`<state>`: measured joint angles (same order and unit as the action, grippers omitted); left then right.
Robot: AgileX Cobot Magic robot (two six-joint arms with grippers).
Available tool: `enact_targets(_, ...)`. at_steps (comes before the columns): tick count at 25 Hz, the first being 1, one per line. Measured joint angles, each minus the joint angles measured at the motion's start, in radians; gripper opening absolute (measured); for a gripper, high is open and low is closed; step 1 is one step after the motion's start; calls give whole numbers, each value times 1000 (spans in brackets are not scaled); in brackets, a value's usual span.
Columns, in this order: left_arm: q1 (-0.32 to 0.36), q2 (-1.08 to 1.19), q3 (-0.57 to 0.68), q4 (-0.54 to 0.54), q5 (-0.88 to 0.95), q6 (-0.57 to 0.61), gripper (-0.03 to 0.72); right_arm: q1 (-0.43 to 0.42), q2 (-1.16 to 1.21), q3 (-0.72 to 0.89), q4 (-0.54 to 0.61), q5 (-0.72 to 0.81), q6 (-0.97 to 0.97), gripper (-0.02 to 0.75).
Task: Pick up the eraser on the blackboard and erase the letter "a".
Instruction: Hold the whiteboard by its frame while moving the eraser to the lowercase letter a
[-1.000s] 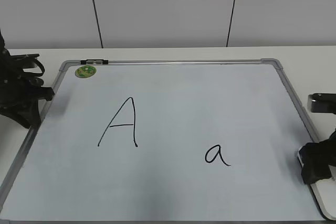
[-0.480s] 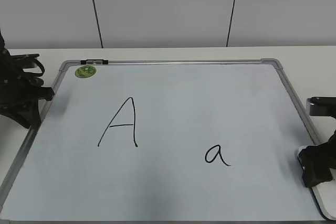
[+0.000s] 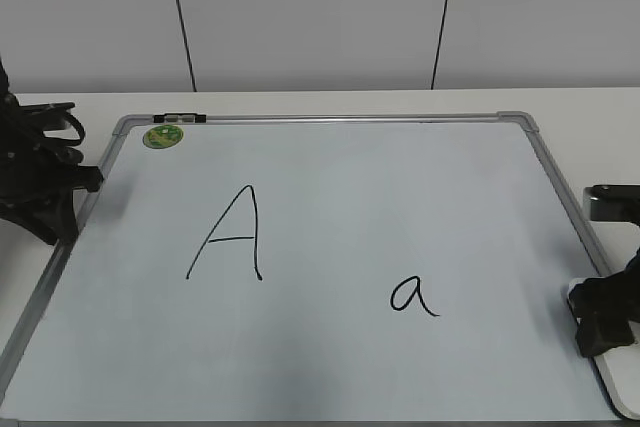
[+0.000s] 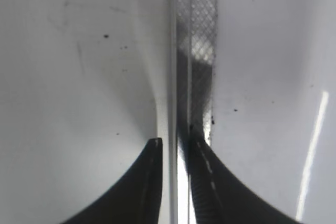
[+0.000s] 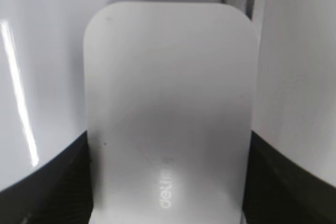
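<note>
The eraser (image 5: 170, 103), a white rounded block with small grey print, lies at the blackboard's (image 3: 330, 119) right edge; a white part of it shows under the right arm in the exterior view (image 3: 617, 375). My right gripper (image 5: 168, 139) is down over it, one dark finger against each long side; it also shows in the exterior view (image 3: 603, 332). The letter "a" (image 3: 412, 295) is black, on the board left of that gripper. My left gripper (image 4: 175, 137) has its jaws nearly together over the board's left frame and also shows in the exterior view (image 3: 75, 185).
A capital "A" (image 3: 232, 234) is drawn on the board's left half. A round green magnet (image 3: 162, 135) sits at the far left corner. A black clip (image 3: 180, 118) lies on the top frame. A white wall stands behind the table.
My right gripper has sunk a little lower onto the eraser at the board's right edge. The left arm has not moved.
</note>
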<state>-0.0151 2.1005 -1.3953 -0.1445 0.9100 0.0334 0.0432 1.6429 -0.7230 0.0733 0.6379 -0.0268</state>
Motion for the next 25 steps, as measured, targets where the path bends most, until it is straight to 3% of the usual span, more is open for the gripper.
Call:
enact_targets(4, 0, 0, 0, 0, 0, 0, 148, 0, 2, -6, 12, 16, 0, 540)
enact_targets(14, 0, 0, 0, -2, 0, 0, 153, 5, 12, -171, 22, 231, 0, 540)
enact_targets(25, 0, 0, 0, -5, 0, 0, 155, 198, 132, -394, 8, 321, 0, 540)
